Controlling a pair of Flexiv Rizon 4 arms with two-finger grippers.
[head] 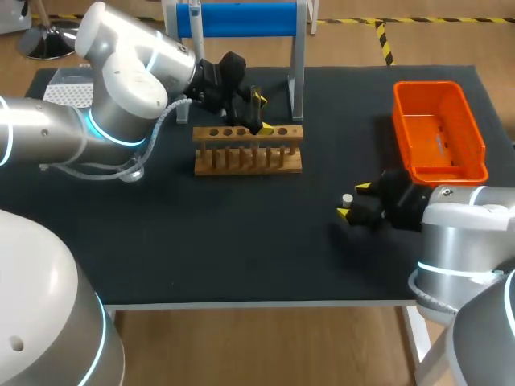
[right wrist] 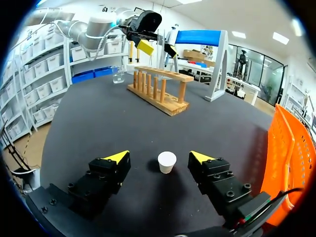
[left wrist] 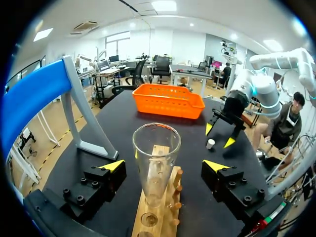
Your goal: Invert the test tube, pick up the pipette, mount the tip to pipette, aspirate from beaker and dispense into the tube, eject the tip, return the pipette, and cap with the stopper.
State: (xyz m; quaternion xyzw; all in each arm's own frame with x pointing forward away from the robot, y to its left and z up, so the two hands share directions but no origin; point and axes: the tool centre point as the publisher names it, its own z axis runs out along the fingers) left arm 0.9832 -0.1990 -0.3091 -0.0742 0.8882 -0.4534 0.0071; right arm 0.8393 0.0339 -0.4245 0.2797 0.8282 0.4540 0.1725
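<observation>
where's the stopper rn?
Right side of the head view: the stopper stands on the table between the right gripper's open fingers, untouched, near the orange bin.

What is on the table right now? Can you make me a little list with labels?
Test tube: stands upright in the wooden rack, open mouth up
Left end effector: open, one finger on each side of the test tube, not touching it
Stopper: white, sitting on the table
Right end effector: open, stopper between its fingertips, untouched
Orange basket: on the table's right side
</observation>
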